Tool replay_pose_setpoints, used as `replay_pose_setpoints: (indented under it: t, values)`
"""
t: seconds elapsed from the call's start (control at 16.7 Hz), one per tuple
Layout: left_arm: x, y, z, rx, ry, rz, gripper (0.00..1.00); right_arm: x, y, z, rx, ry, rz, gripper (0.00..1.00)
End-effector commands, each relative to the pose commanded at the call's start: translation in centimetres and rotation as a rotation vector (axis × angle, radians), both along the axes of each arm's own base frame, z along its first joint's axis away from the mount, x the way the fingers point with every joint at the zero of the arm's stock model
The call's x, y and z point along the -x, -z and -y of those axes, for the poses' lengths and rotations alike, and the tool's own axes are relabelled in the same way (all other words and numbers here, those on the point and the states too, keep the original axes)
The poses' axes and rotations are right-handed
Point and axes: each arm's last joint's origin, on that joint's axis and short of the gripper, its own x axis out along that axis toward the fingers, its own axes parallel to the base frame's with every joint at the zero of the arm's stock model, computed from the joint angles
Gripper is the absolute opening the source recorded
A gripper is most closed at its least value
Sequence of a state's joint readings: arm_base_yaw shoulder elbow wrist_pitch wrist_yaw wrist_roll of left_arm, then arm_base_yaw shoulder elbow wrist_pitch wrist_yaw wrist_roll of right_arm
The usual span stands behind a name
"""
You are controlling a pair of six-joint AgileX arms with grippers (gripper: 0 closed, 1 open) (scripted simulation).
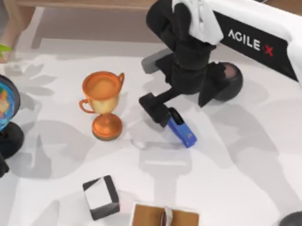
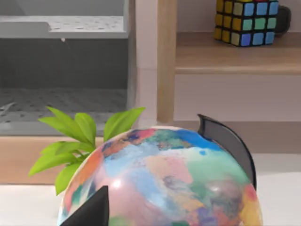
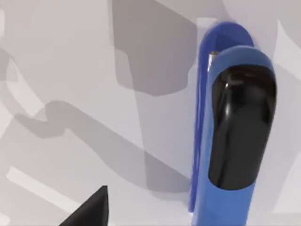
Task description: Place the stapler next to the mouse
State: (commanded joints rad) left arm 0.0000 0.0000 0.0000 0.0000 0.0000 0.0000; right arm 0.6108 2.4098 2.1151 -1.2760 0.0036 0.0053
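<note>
One blue stapler lies slantwise at the middle of the white table, its upper end under the right gripper; whether those fingers grip it cannot be told. An orange trophy stands to its left, a black-and-white cube nearer the front. A globe and green plant mark the left edge, where the left arm sits parked before wooden shelving holding a puzzle cube.

Stapler blue, black top strip; trophy orange; cube black-and-white; globe multicoloured.
</note>
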Motion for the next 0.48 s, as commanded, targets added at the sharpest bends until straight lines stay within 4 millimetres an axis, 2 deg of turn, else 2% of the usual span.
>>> replay_pose_setpoints:
  t: [0.24, 0.48]
  values:
    - [0.0, 0.0, 0.0, 0.000, 0.000, 0.000, 1.00, -0.1, 0.0, 0.2, -0.001, 0.004, 0.001, 1.00]
    - [0.0, 0.0, 0.0, 0.000, 0.000, 0.000, 1.00, -0.2, 2.6, 0.2, 0.001, 0.001, 0.000, 1.00]
